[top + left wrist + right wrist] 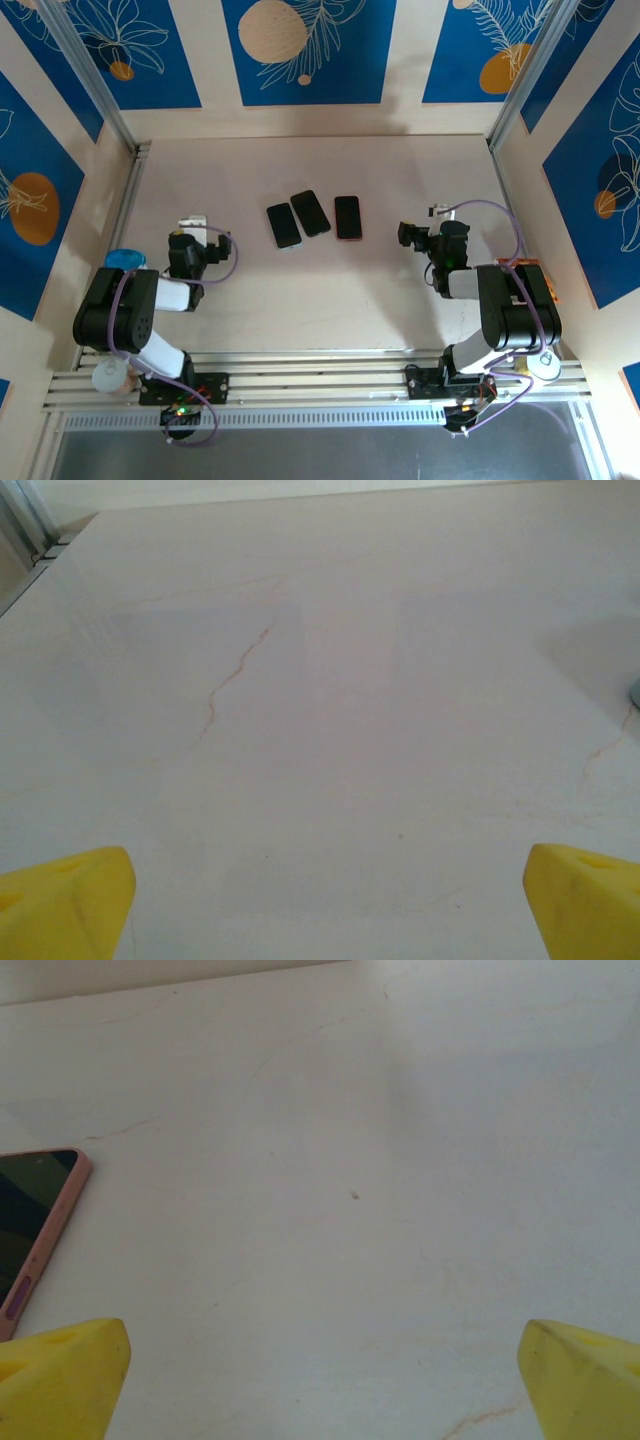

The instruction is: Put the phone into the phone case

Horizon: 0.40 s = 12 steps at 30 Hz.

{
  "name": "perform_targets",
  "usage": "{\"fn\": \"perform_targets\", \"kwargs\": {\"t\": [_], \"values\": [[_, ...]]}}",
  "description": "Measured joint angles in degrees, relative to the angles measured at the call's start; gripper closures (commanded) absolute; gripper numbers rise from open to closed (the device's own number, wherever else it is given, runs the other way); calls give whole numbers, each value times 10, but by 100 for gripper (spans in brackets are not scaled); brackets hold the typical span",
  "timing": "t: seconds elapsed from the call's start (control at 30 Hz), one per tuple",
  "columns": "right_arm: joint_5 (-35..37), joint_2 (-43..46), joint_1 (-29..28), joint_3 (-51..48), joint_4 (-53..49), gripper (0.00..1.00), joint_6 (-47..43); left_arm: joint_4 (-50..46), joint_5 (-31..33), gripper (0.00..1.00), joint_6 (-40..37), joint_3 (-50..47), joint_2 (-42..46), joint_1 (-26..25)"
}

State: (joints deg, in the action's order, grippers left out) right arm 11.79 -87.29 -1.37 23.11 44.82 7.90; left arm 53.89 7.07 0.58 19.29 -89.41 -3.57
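Note:
Three dark flat phone-sized slabs lie side by side mid-table: the left one (284, 225), the middle one (310, 212) slightly tilted, and the right one (347, 217) with a pink rim. I cannot tell which is the phone and which the case. The pink-rimmed one (30, 1230) also lies at the left edge of the right wrist view, with a dark glossy face. My left gripper (193, 226) (330, 900) is open over bare table, left of the slabs. My right gripper (408, 236) (325, 1375) is open too, right of the pink-rimmed slab, holding nothing.
A blue round object (125, 258) sits by the left arm and an orange item (535, 275) by the right arm. Wooden walls with metal rails (130, 190) enclose the table (330, 300) on three sides.

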Motion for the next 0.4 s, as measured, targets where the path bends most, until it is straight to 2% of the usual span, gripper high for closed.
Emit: {"fn": "perform_targets", "kwargs": {"t": [0.4], "values": [[-11,0,5,0,7,1,0,2,0,0,-7,0,0,0]]}}
